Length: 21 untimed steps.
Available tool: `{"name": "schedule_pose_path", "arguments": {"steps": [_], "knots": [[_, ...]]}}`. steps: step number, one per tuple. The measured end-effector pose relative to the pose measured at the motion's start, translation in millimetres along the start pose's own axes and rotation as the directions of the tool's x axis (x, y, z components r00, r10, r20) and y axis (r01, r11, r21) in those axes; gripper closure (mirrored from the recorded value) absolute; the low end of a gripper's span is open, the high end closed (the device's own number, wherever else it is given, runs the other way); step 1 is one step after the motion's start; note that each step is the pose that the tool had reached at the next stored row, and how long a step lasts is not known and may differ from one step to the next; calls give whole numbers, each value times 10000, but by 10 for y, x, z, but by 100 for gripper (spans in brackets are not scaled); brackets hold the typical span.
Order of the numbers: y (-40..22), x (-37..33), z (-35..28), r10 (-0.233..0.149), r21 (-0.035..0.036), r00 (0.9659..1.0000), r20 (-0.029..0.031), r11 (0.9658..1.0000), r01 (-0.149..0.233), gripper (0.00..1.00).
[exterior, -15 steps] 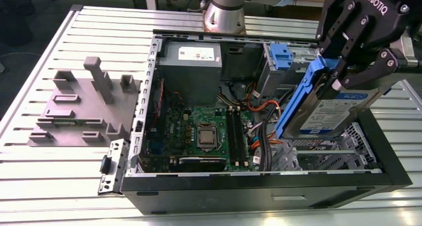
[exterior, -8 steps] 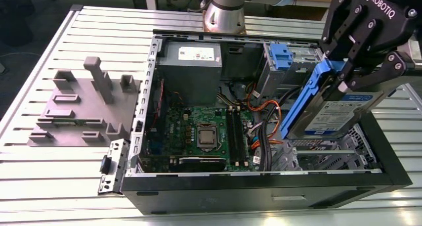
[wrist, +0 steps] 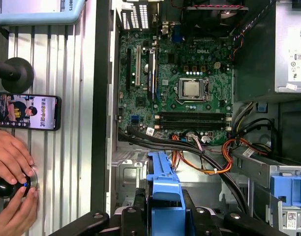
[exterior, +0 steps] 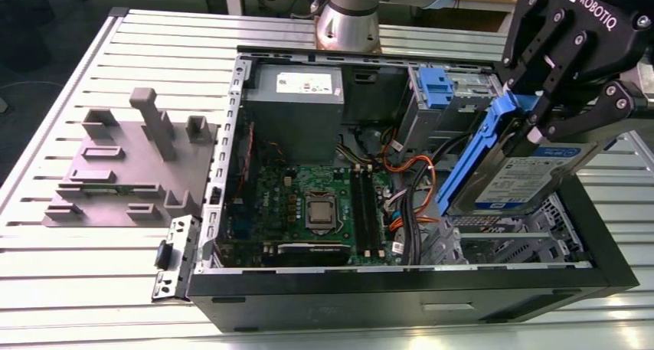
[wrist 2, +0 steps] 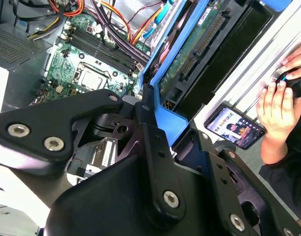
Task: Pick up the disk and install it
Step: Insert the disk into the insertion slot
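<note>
Pick-up done: pincer clamped on disk at blue side rails. Disk held tilted above drive cage, at exterior view's right. Install left: disk not yet seated in bay. Open computer case on tabletop holds motherboard, grey power supply, orange cables.

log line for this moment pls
stage: disk held | gripper: shut on disk | disk pose: tilted, above open computer case, at the exterior view's right | installed: not yet
</note>
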<state>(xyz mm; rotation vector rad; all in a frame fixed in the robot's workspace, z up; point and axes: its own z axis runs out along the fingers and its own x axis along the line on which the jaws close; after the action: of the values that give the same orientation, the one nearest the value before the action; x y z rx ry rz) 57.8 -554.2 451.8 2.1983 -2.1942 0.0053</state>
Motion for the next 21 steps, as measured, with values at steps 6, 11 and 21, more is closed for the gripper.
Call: {"name": "schedule_pose_path", "arguments": {"steps": [6, 11, 21], "knots": [[-1, 30, 4, 0, 0, 10000, 0, 10000, 0, 64], [-4, 48, 6, 1, 17, 10000, 0, 10000, -1, 64], [-61, 53, 15, 3, 89, 10000, -2, 10000, -3, 64]]}}
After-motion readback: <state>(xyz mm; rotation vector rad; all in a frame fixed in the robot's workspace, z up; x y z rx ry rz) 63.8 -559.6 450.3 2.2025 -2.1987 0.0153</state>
